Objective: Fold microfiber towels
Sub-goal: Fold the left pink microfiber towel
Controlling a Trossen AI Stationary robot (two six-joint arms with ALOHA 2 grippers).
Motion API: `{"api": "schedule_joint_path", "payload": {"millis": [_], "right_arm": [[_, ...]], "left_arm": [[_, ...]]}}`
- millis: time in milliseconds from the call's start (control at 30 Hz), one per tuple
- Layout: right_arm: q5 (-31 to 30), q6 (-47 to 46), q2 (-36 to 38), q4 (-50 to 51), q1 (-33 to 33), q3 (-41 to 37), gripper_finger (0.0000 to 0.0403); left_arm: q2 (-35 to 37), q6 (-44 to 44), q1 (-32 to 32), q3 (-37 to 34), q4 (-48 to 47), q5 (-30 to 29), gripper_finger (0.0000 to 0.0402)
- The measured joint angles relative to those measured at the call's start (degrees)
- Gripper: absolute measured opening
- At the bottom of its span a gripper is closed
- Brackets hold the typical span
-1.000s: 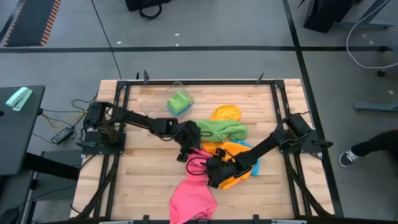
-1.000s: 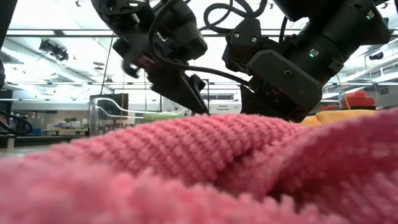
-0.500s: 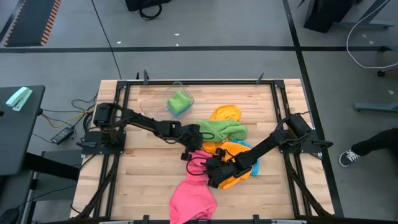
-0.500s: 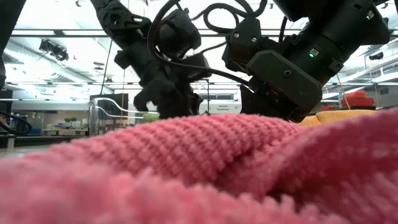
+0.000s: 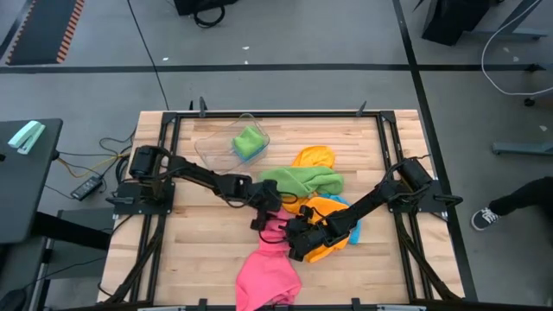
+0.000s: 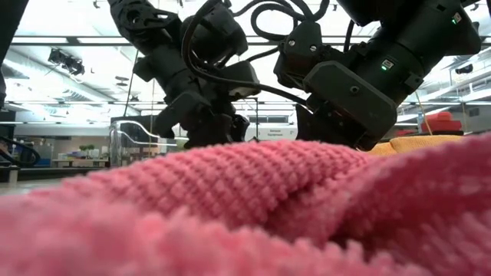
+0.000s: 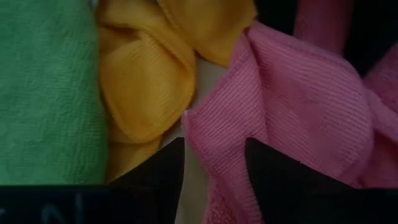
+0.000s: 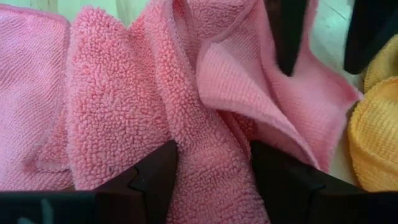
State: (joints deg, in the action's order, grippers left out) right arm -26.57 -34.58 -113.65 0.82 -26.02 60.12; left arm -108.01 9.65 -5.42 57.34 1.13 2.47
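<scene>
**Both pincers at the pink towel**

While the bench (image 5: pixel 207 242) carries the pile, the pink towel (image 5: pixel 268 272) lies near its front edge. Right pincer (image 8: pixel 214 168) stands open around a pink fold. Left pincer (image 7: pixel 214 158) stands open around the pink edge, beside the orange towel (image 7: pixel 146 93).

Towel pile (image 5: pixel 309 186) mid-table (image 5: pixel 199 250), tub (image 5: pixel 226 142) behind-left w/ two towels (image 5: pixel 249 141) in it.

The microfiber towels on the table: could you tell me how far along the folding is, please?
Done: one green and one blue towel sit in the clear tub. In hand: the pink towel, crumpled at the front edge, with the left gripper and right gripper both down at its upper end, fingers either side of the cloth. Left: the loose green towel and orange towels lie unfolded in a heap.
</scene>
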Motion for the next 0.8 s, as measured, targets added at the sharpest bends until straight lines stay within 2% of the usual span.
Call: {"api": "schedule_joint_path", "payload": {"millis": [200,500,800], "right_arm": [[0.0,-0.1,0.0,0.0,0.0,0.0,0.0213],[0.0,-0.1,0.0,-0.1,0.0,0.0,0.0213],[0.0,-0.1,0.0,-0.3,0.0,0.0,0.0213]], "left_arm": [[0.0,-0.6,0.0,0.0,0.5,-0.3,0.0161],[-0.3,-7.8,1.1,0.0,4.9,-0.3,0.0133],[-3.1,-5.8,-0.2,0.0,4.5,-0.4,0.0111]]}}
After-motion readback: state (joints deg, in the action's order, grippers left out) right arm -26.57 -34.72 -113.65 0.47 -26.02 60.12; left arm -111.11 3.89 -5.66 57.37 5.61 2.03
